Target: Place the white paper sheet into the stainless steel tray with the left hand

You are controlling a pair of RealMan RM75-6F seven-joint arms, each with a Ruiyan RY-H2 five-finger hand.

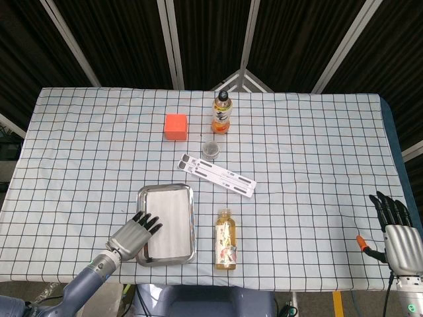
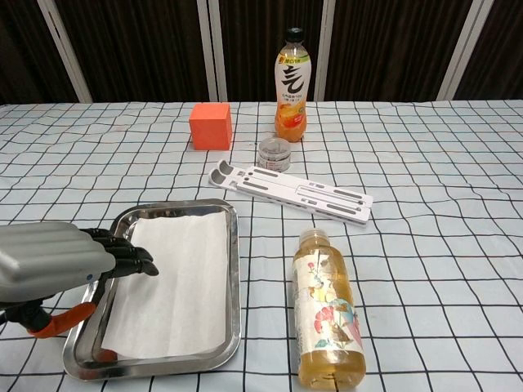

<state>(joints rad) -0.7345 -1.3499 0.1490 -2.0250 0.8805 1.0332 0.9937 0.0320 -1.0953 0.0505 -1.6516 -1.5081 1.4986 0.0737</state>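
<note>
The only marking that can be made out is a large black brush-style character on the white label of the upright orange drink bottle at the back of the table, while the flowered label on the lying bottle carries print too small to read.
</note>
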